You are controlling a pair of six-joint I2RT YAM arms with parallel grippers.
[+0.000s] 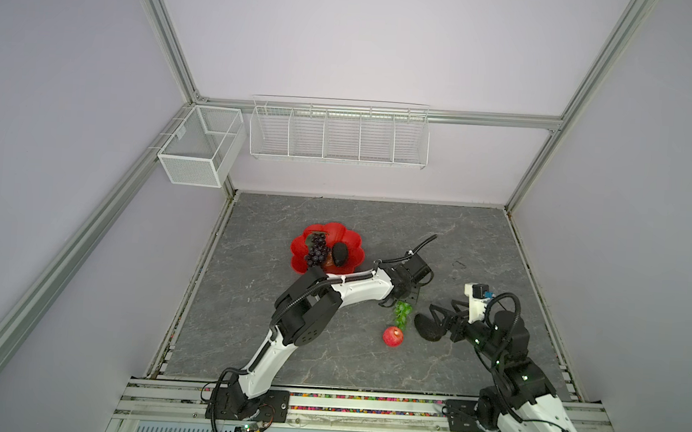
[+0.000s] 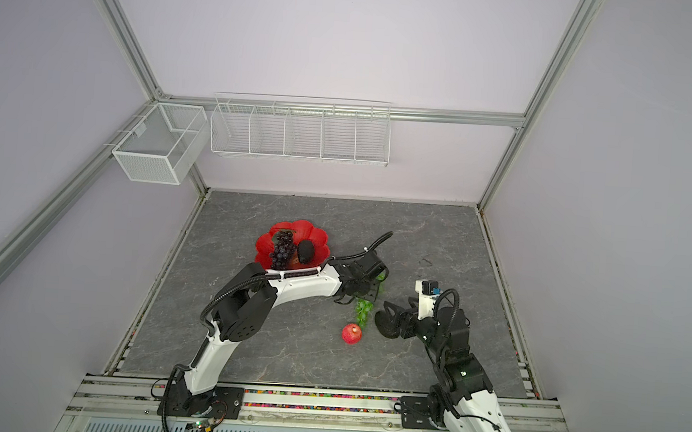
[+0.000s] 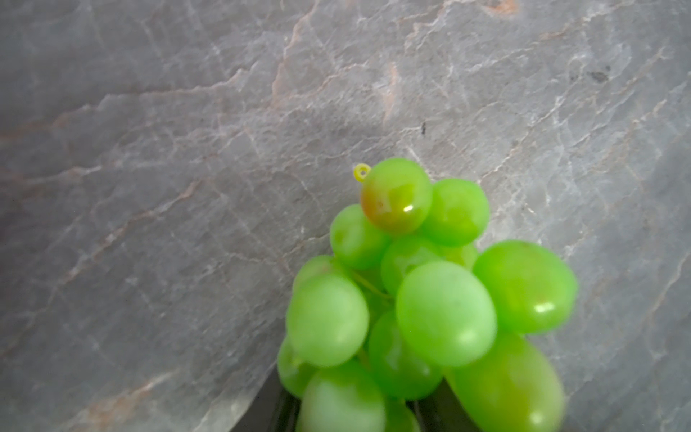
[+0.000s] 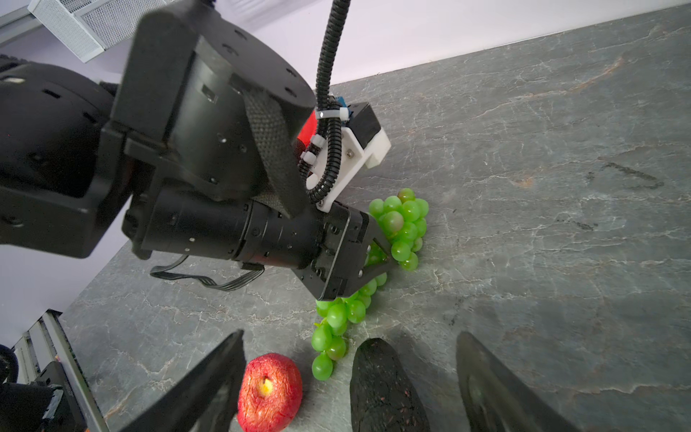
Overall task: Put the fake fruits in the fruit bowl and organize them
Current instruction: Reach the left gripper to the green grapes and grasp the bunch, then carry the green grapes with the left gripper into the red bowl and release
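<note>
The red flower-shaped fruit bowl (image 1: 349,238) (image 2: 314,233) sits on the table toward the back, left of centre, holding the purple grape bunch (image 1: 317,248) and an avocado (image 1: 339,253). The green grape bunch (image 1: 403,315) (image 3: 445,310) (image 4: 402,224) lies on the table at mid-right. My left gripper (image 1: 400,301) (image 4: 377,262) is down on it, fingers closing on its middle. The red apple (image 1: 393,336) (image 4: 269,385) rests just in front of the bunch. A second avocado (image 1: 428,328) (image 4: 383,389) lies below the fingers of my open right gripper (image 1: 426,320) (image 4: 351,334).
Two white wire baskets (image 1: 199,144) (image 1: 337,133) hang on the back and left walls above the table. Aluminium frame posts stand at the table's corners. A small dark mark (image 1: 459,264) lies on the table beyond the right arm.
</note>
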